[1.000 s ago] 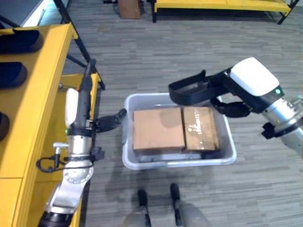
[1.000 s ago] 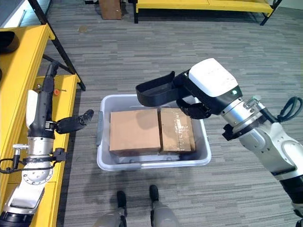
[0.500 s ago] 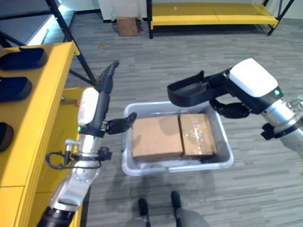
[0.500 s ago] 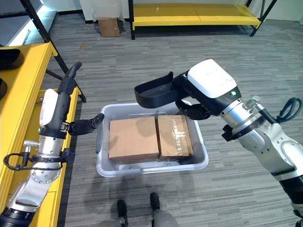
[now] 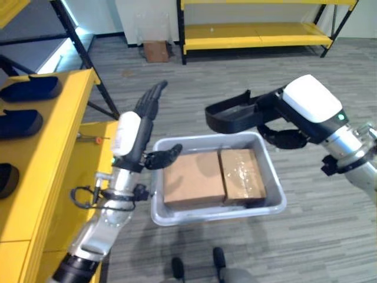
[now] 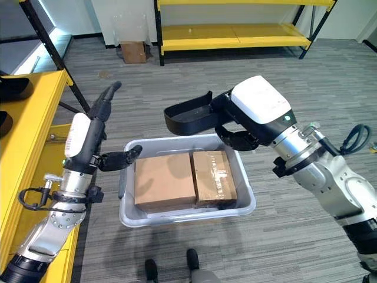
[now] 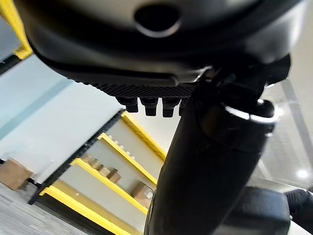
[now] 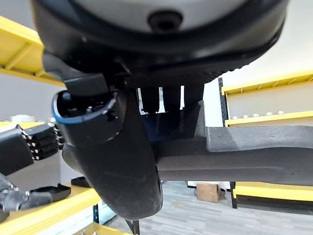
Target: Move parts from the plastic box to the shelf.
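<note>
One black moulded part [image 6: 189, 115] is held by the right hand [image 6: 238, 130], whose fingers are curled round its near end, just above the far rim of the grey plastic box [image 6: 246, 197]. The carry step is judged to be in hand: the part is lifted clear of the box and has yet to be taken to the yellow shelf [image 5: 44, 153], which stands beside the box on the robot's left. The part's long axis is laid roughly level and across the box, with its free, scooped end pointed toward the shelf. Two brown cardboard boxes [image 6: 164, 181] are seen lying side by side inside the box. The left hand [image 6: 97, 132] is raised just beside the box's shelf-side wall, fingers straight and apart, nothing held. For the next move, a sweep toward the shelf, or a hand-over to the left hand, would be called for, with the part kept level and set among the dark parts [image 5: 30, 88] already lying on the shelf.
</note>
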{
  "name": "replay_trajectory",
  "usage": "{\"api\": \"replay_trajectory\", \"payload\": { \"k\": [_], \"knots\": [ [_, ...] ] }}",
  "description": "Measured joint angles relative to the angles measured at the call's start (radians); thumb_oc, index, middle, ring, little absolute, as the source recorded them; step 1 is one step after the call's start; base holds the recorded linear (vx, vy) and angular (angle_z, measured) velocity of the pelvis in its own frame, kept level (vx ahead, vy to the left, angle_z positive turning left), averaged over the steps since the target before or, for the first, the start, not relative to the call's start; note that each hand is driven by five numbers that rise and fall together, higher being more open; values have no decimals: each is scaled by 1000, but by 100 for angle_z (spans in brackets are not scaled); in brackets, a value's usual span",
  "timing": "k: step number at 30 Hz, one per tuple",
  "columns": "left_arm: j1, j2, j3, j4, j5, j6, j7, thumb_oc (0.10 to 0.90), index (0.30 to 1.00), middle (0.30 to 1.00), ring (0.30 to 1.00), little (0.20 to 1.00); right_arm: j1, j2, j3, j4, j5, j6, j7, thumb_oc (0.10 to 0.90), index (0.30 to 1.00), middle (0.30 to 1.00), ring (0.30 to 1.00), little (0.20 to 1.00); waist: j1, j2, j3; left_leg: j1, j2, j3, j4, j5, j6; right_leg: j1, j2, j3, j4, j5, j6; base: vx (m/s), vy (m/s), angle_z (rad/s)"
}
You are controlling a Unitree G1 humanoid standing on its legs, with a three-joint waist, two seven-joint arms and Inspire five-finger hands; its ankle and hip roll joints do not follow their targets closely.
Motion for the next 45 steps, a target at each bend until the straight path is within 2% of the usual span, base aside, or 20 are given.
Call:
{"api": "replay_trajectory", "payload": {
  "k": [9, 14, 26, 36, 45],
  "knots": [
    [-19, -3, -31, 16, 7, -1, 1, 900, 1000, 1000, 1000, 1000, 0, 21, 4, 0, -1, -1, -7, 400, 300, 300, 300, 300, -3, 3, -25, 18, 0, 0, 0, -3, -1, 17, 0, 0, 0, -2, 2, 0, 0, 0],
    [-24, -4, -78, 36, 27, -1, 3, 900, 1000, 1000, 1000, 1000, -1, 21, 46, 0, -2, -3, -22, 400, 300, 300, 300, 300, -6, 7, -48, 18, 0, 0, 0, -8, 0, 17, 0, 2, 0, -5, 4, 0, 0, 0],
    [-104, -3, -151, 99, 144, -2, 59, 900, 1000, 1000, 1000, 1000, -12, 34, 101, 0, -2, -19, -48, 400, 300, 300, 300, 300, -28, 6, -50, 18, 0, 2, 0, -8, 0, 17, 0, 4, 0, -5, 5, 0, 0, 0],
    [-163, -3, -207, 159, 243, 0, 90, 900, 1000, 1000, 1000, 1000, -13, 48, 124, 0, -2, -21, -69, 400, 300, 300, 300, 300, -28, 6, -50, 19, 0, 3, -1, -8, 0, 18, 0, 6, 0, -6, 5, 12, 2, 0],
    [-178, -4, -219, 194, 254, 2, 112, 900, 1000, 1000, 1000, 1000, -72, 69, 197, 1, -5, -16, -75, 400, 300, 300, 300, 300, -33, 5, -51, 21, 0, 4, -1, -9, 0, 19, 1, 7, 0, -6, 5, 5, 1, 0]
  ]
}}
